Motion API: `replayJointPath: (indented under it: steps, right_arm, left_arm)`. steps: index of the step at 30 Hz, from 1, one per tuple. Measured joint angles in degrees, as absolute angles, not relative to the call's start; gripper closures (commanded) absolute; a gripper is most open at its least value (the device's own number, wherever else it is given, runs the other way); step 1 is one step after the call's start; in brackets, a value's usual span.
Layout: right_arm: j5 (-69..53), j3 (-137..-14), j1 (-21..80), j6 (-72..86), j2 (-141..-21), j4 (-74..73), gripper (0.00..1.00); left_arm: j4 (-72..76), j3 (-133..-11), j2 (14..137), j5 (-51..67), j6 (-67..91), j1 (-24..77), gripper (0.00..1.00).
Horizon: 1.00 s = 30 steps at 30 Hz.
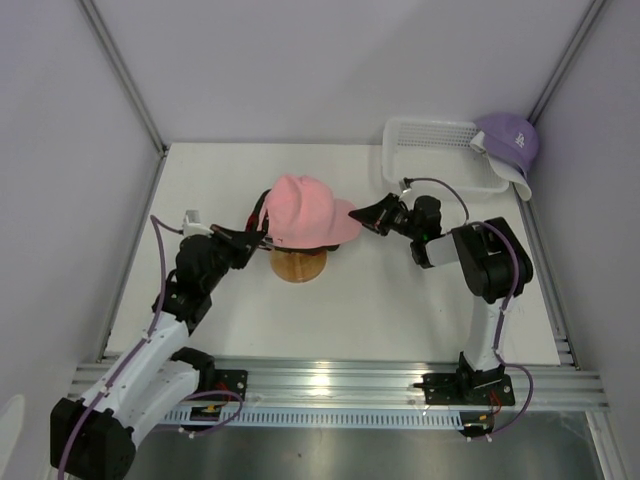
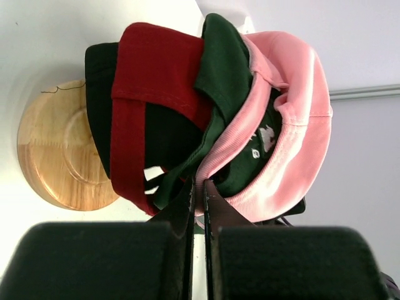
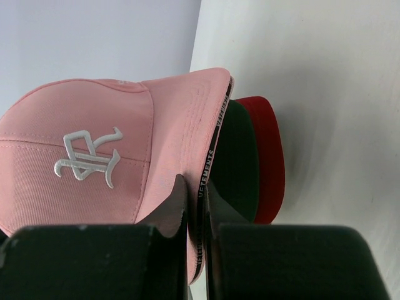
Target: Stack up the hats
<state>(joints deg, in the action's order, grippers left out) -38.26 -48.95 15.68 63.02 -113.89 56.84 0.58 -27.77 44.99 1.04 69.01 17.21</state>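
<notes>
Rearward, lavender cap [image 1: 512, 138] at basket [image 1: 430, 124] corner

Read on pink cap [image 3: 94, 144]: brim-edge tape printed "VETEMENTS", repeated. Front white monogram a gothic-style "R". Far-right lavender cap [image 1: 510, 140] logo illegible.

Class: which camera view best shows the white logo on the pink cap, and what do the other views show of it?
Right wrist view: the white logo sits sharp and close on the front of the pink cap. Top external shows the cap from above, logo out of sight. Left wrist shows only its rear and underside, no logo.
</notes>
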Motion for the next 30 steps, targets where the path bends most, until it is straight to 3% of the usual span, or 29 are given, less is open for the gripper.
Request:
replayJointPath:
  steps: [5, 8, 13, 20, 23, 30]
  right_arm:
    - [-38.15, -52.21, 16.47, 62.52, -117.23, 57.87, 1.0]
    - [-38.04, -53.6, 17.02, 62.67, -119.52, 60.01, 1.0]
    - [-37.28, -53.6, 17.93, 62.98, -120.64, 61.6, 1.0]
    - [-36.88, -54.19, 17.98, 60.99, -120.16, 59.42, 1.0]
    - [-36.67, -55.75, 17.93, 57.36, -118.67, 53.71, 1.0]
    - [-35.9, -62.0, 18.0, 47.31, -114.61, 39.44, 1.0]
  left_arm:
    - [3.62, -27.75, 48.05, 3.03, 67.2, 15.81, 0.99]
    - [3.57, -27.86, 47.4, 3.14, 65.25, 15.29, 0.9]
    - [1.08, -28.05, 44.51, 2.26, 61.67, 14.83, 0.84]
    - [-4.93, -30.89, 42.7, 1.06, 54.87, 13.45, 0.54]
    - [-8.6, -35.57, 42.65, -0.43, 49.1, 12.45, 0.48]
    - [-12.29, -56.53, 51.11, 3.16, 35.09, 10.76, 0.5]
